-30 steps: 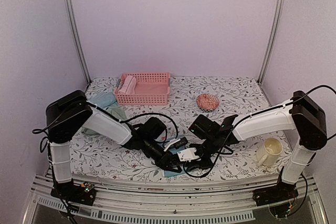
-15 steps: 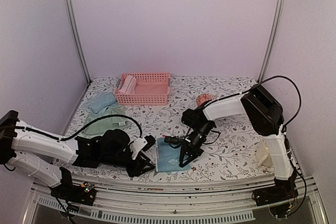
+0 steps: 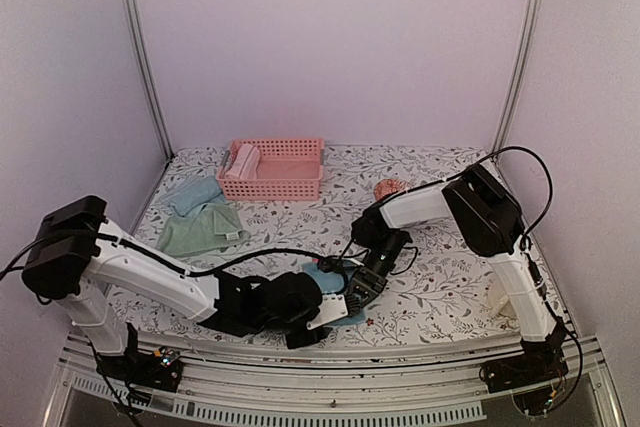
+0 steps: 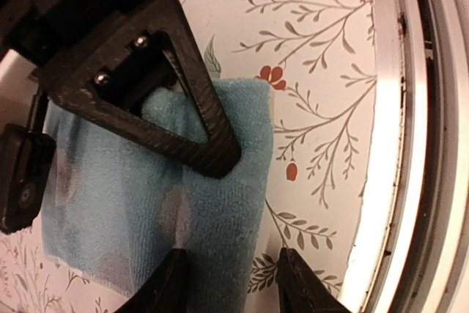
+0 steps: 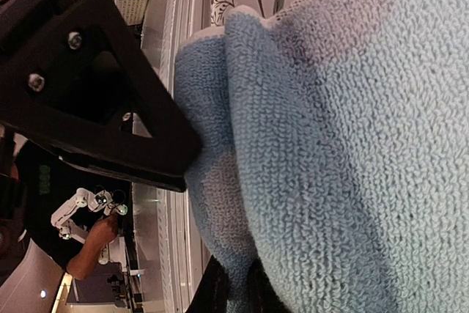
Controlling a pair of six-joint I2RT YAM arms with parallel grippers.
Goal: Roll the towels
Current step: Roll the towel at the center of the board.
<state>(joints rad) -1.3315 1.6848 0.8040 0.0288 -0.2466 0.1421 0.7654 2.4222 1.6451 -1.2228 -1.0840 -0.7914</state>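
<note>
The blue towel (image 4: pixel 124 210) lies on the flowered table (image 4: pixel 315 71), close to the metal rail at its front edge but not touching it. It is folded into a thick pad of at least 2 layers. A soft ridge is pushed up along its middle, and the right wrist view shows its terry loops plainly.

The right gripper (image 3: pixel 352 290) is set down on that ridge. Its fingers are pressed together and pinch a raised fold of the blue towel. 1 black triangular finger (image 4: pixel 207 108) slants across the cloth, with the fold bunched up against it.

The left gripper (image 4: pixel 232 284) is just beside the right gripper, on the side nearer the rail. Its 2 fingertips are spread apart, and the strip of towel nearest the rail runs between them. They straddle the cloth without squeezing it, and I cannot tell whether either tip touches it.

The other towels are well apart from both grippers, off to the left and farther back. The green towel (image 3: pixel 200 230) lies flat and a little rumpled. The pale blue towel (image 3: pixel 192 194) lies just beyond it. Farther back, the pink towel (image 3: pixel 242 161) sits rolled in the left end of the basket (image 3: pixel 290 182).
</note>
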